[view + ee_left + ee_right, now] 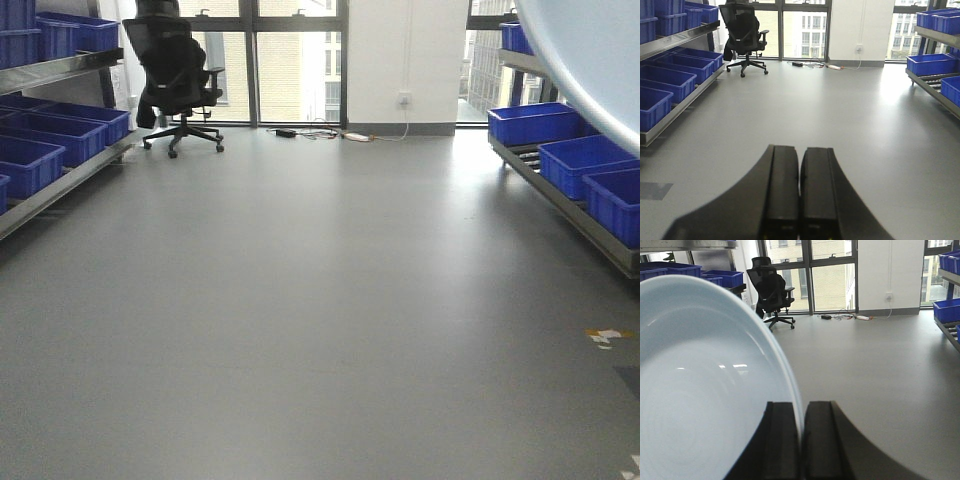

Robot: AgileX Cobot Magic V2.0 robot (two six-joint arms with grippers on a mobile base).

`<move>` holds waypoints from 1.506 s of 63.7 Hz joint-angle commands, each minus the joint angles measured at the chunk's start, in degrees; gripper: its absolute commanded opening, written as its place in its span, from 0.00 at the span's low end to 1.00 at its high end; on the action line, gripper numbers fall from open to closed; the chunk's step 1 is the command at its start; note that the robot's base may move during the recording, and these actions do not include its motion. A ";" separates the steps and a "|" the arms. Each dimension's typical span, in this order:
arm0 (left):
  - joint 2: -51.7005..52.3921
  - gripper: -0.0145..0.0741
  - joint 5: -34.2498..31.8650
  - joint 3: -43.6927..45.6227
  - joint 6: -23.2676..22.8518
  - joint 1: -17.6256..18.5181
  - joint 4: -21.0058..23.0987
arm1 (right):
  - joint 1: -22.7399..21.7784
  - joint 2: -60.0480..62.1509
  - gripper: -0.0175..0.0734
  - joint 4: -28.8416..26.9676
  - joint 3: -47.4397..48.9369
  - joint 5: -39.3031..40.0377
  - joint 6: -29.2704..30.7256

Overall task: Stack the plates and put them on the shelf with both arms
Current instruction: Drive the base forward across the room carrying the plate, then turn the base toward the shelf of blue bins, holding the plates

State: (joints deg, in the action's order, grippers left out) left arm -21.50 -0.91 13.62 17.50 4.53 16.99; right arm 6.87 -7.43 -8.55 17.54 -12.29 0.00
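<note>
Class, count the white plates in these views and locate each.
1. A white plate is clamped by its rim in the right gripper, also showing top right in the front view. A second may be hidden.

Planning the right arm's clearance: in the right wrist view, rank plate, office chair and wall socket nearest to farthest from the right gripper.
1. plate: left, its rim pinched in the right gripper.
2. office chair: left, well beyond the plate.
3. wall socket: right, at the room's far end.
</note>
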 commanded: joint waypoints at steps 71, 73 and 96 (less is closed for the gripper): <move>-0.33 0.25 -4.72 1.72 -0.11 -0.05 0.16 | -0.10 -0.69 0.24 -0.55 1.84 6.13 0.00; -0.33 0.25 -4.72 1.72 -0.11 -0.05 0.16 | -0.10 -0.69 0.24 -0.55 1.84 6.13 0.00; -0.33 0.25 -4.72 1.72 -0.11 -0.05 0.16 | -0.10 -0.69 0.24 -0.55 1.84 6.13 0.00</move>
State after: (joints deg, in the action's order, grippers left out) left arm -21.50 -0.91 13.62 17.50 4.53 16.99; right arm 6.87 -7.43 -8.55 17.54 -12.29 0.00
